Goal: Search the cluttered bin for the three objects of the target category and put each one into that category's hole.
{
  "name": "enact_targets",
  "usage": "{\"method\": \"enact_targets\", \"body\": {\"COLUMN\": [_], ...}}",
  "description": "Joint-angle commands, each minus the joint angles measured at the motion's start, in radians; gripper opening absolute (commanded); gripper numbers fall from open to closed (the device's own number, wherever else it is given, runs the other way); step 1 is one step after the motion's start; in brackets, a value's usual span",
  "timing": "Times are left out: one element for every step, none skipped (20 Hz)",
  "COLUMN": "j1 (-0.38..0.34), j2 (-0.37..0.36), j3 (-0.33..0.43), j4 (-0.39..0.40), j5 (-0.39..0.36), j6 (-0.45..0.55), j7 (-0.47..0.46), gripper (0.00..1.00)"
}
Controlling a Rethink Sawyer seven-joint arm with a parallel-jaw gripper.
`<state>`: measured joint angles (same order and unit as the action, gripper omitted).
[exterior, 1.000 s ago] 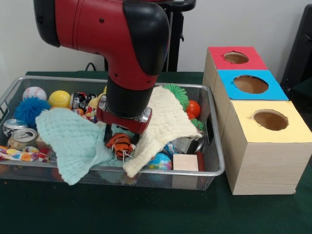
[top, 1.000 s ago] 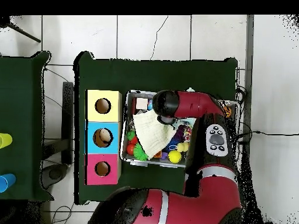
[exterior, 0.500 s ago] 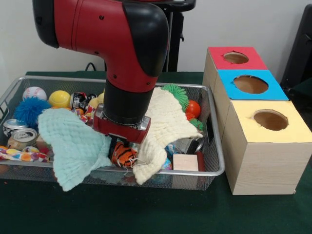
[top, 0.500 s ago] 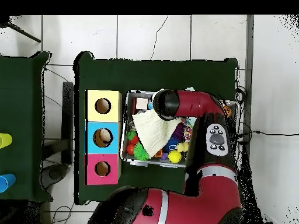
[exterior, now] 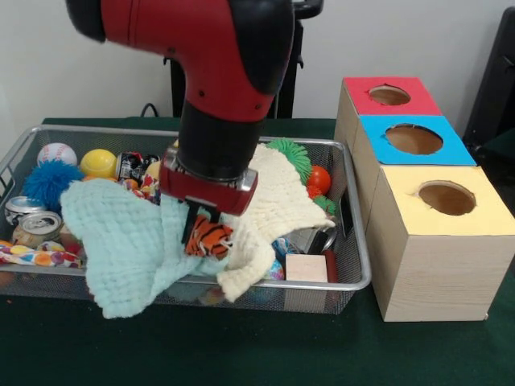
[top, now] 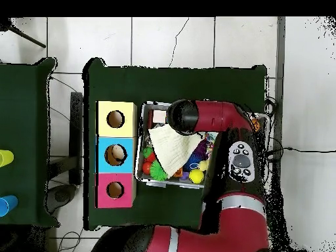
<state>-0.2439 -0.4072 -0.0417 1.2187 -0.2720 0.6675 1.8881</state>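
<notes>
Change: you see the gripper (exterior: 208, 231) higher than half a second ago, with the orange-and-black striped toy (exterior: 210, 238) gripped but still down on the bin's contents between the two cloths.
Gripper: its fingers are clamped on the striped toy; the red wrist sits right above it.
Near edge: the wire bin (exterior: 354, 277) has its front rim just below the toy; the mint cloth (exterior: 121, 249) droops over that rim at the left, the cream cloth (exterior: 273, 205) lies to the toy's right.
Near right corner: a small wooden block (exterior: 306, 268) lies inside the bin, beside a globe-patterned ball half hidden under the cream cloth.
Left end: you have cans (exterior: 36, 228), a blue fuzzy ball (exterior: 48, 181), a baseball (exterior: 56, 153) and a yellow ball (exterior: 98, 163) crowding that side.
Far side: a green spiky ball (exterior: 291, 154) and an orange ball (exterior: 319, 179) sit by the far right rim.
Holes: the box row (exterior: 418, 217) stands just right of the bin, yellow top nearest, blue in the middle, red farthest.
Open room: bare green table (exterior: 241, 346) runs in front of the bin and boxes; from overhead, the arm (top: 216, 121) covers the bin's end away from the boxes (top: 116, 154).
</notes>
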Motion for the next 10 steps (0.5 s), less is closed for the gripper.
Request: {"method": "enact_targets", "body": {"j1": [0.046,0.045,0.047,0.047,0.048,0.043,0.041,0.040,0.042,0.044], "j2": [-0.222,-0.234,-0.249,-0.257,-0.269,-0.274,-0.282,-0.289,-0.295,-0.299], "j3": [-0.018,-0.019,-0.019,-0.017,-0.013,-0.003,0.004,0.011,0.014,0.012], "j4": [0.125,0.138,0.147,0.163,0.178,0.201,0.227,0.254,0.267,0.279], "j5": [0.043,0.046,0.057,0.063,0.077,0.091,0.109,0.126,0.132,0.140], "j6": [-0.009,-0.012,0.005,0.011,0.034,0.045,0.049,0.054,0.042,0.037], "j7": [0.159,0.157,0.156,0.154,0.152,0.146,0.152,0.158,0.160,0.164], "gripper": [0.00,0.00,0.00,0.00,0.00,0.00,0.00,0.00,0.00,0.00]}}
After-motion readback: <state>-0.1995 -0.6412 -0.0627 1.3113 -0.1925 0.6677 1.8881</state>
